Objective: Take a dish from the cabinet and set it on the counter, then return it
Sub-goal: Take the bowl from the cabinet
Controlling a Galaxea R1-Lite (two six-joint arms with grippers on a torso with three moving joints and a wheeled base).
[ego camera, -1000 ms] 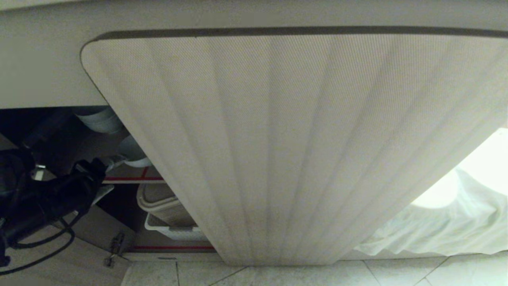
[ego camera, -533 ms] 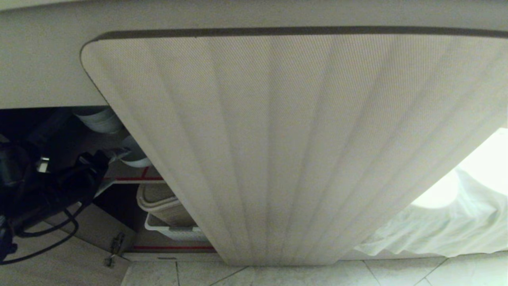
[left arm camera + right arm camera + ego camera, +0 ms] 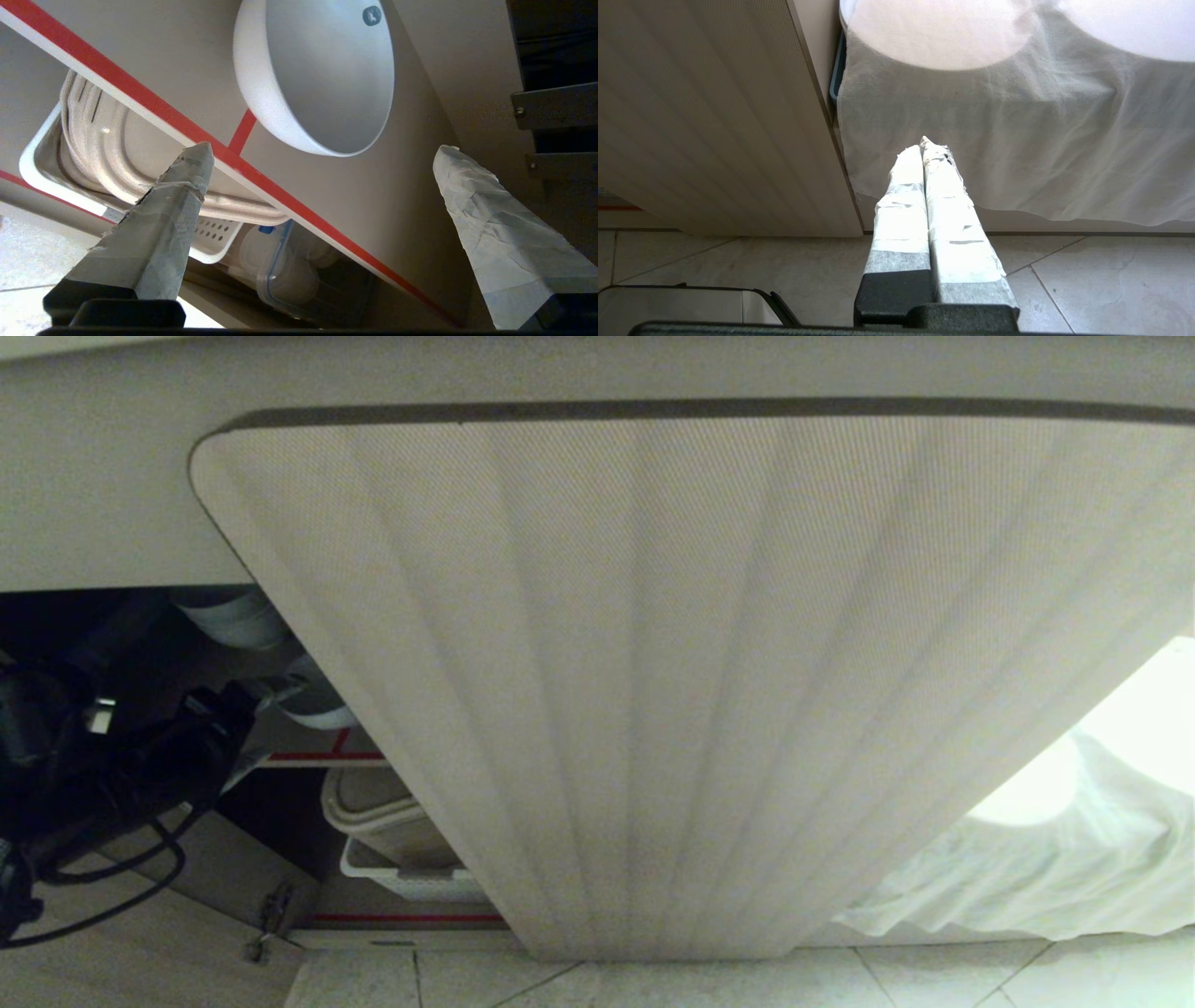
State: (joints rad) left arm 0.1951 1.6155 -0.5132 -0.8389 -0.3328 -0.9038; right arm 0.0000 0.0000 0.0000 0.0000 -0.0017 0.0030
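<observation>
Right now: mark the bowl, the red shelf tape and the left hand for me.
bowl [image 3: 327, 84]: left wrist view, on its inner wall.
red shelf tape [image 3: 140, 95]: left wrist view, on the strip along the shelf's front edge.
left hand [image 3: 322, 154]: left wrist view, midway between its open fingertips.

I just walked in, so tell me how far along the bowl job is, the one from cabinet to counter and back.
Done, as far as shows: the bowl sits on a cabinet shelf edged in red tape, free of any grip. In hand: the left gripper hangs open in front of it, a finger on each side, not touching. Whether this is before pickup or after return cannot be told. The right gripper is shut, parked by the fluted door.
</observation>
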